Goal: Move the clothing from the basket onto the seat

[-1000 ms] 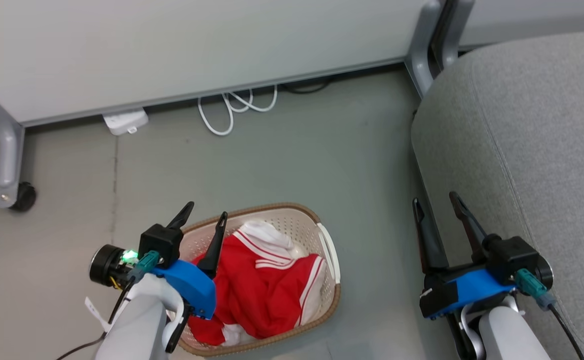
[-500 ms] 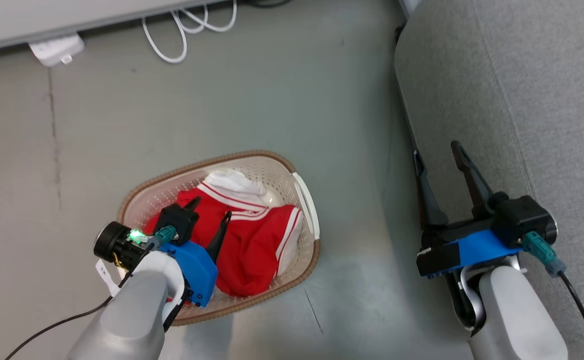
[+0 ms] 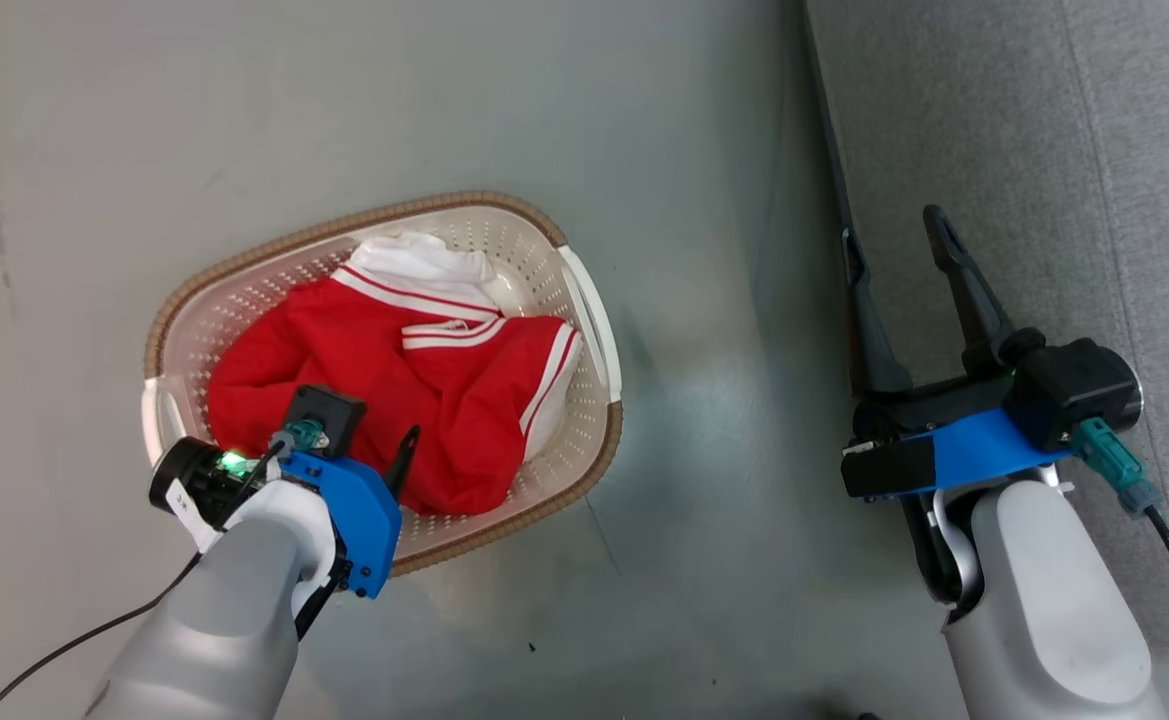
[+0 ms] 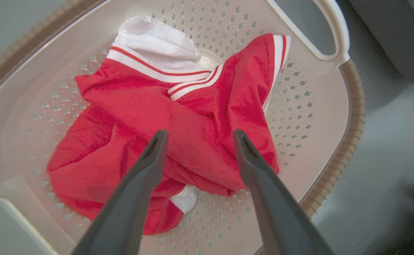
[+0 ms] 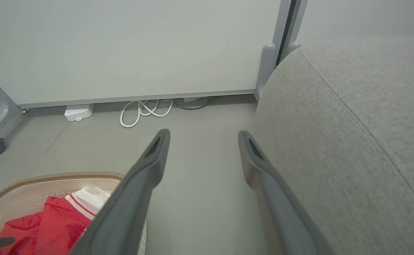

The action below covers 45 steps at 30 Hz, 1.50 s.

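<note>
Grey floor (image 3: 664,120) spreads across the upper left; the seat (image 3: 1044,150) is cut off at the right edge. Centre left, the basket (image 3: 589,330) holds the crumpled clothing (image 3: 374,350), partly hidden by the left arm. The left gripper (image 4: 199,134) points down over the red heap, jaws apart, contact unclear. The right gripper (image 3: 892,225) hovers beside the seat's edge, jaws apart

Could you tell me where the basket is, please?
In the head view, the basket stands on the floor left of the seat, beneath the left gripper.
</note>
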Tool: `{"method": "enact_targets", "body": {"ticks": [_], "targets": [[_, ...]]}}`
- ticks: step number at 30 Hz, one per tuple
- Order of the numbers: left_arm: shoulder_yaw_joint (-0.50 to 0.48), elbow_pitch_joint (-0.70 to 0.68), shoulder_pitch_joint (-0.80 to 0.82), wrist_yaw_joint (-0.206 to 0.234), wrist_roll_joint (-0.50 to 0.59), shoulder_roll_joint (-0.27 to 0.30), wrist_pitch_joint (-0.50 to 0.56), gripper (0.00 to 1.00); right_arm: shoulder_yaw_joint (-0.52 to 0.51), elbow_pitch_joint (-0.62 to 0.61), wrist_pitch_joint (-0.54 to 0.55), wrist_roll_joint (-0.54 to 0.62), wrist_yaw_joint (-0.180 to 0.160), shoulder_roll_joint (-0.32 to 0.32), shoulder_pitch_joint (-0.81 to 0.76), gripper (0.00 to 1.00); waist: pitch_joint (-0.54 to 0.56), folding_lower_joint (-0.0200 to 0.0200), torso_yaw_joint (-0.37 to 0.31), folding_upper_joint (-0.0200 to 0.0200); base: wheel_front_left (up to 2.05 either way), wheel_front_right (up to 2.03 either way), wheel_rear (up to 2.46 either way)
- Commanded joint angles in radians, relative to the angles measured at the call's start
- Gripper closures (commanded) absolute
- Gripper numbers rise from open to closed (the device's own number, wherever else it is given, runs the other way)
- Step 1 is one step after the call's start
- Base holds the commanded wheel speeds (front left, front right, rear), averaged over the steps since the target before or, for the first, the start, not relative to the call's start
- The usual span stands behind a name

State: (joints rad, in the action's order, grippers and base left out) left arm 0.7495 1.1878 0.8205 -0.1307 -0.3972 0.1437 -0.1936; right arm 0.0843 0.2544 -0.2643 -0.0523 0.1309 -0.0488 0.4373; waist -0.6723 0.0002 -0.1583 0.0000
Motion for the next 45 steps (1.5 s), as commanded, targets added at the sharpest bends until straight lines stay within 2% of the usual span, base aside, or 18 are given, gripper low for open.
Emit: {"method": "enact_targets", "body": {"ticks": [1, 9, 20, 29, 39, 40, 41, 45], "targets": [[0.009, 0.003, 0.016, 0.001, -0.022, 0.006, 0.014, 0.0, -0.003, -0.008, 0.0, 0.009, 0.0, -0.003, 0.021, 0.0, -0.033, -0.0002, -0.005, 0.0, 0.0, 0.0, 0.0], [0.059, -0.002, 0.056, 0.001, -0.163, 0.031, 0.115, 0.0, -0.003, -0.041, 0.0, 0.016, 0.0, -0.003, 0.05, 0.0, -0.117, -0.0002, -0.008, 0.0, 0.0, 0.0, 0.0], [0.082, 0.02, 0.143, 0.001, -0.292, 0.05, 0.202, 0.0, 0.005, -0.08, 0.0, 0.009, 0.0, -0.003, 0.089, 0.0, -0.226, -0.0002, -0.015, 0.0, 0.0, 0.0, 0.0], [0.11, 0.016, 0.228, 0.001, -0.35, 0.052, 0.201, 0.0, 0.008, -0.107, 0.0, -0.005, 0.0, -0.003, 0.106, 0.0, -0.299, -0.0002, -0.027, 0.0, 0.0, 0.0, 0.0], [0.175, 0.044, 0.28, 0.001, -0.349, 0.049, 0.197, 0.0, -0.001, -0.122, 0.0, -0.02, 0.0, -0.003, 0.107, 0.0, -0.338, -0.0002, -0.041, 0.0, 0.0, 0.0, 0.0], [0.18, 0.045, 0.281, 0.001, -0.353, 0.049, 0.198, 0.65, -0.002, -0.122, 0.0, -0.021, 0.0, -0.003, 0.108, 0.0, -0.339, -0.0002, -0.041, 0.0, 0.0, 0.0, 0.0], [0.185, 0.045, 0.283, 0.001, -0.355, 0.05, 0.196, 1.0, -0.003, -0.121, 0.0, -0.023, 0.0, -0.003, 0.108, 0.0, -0.34, -0.0002, -0.041, 0.0, 0.0, 0.0, 0.0], [0.213, 0.043, 0.278, 0.001, -0.362, 0.053, 0.194, 1.0, -0.005, -0.117, 0.0, -0.025, 0.0, -0.003, 0.11, 0.0, -0.335, -0.0002, -0.038, 0.0, 0.0, 0.0, 0.0]]}}
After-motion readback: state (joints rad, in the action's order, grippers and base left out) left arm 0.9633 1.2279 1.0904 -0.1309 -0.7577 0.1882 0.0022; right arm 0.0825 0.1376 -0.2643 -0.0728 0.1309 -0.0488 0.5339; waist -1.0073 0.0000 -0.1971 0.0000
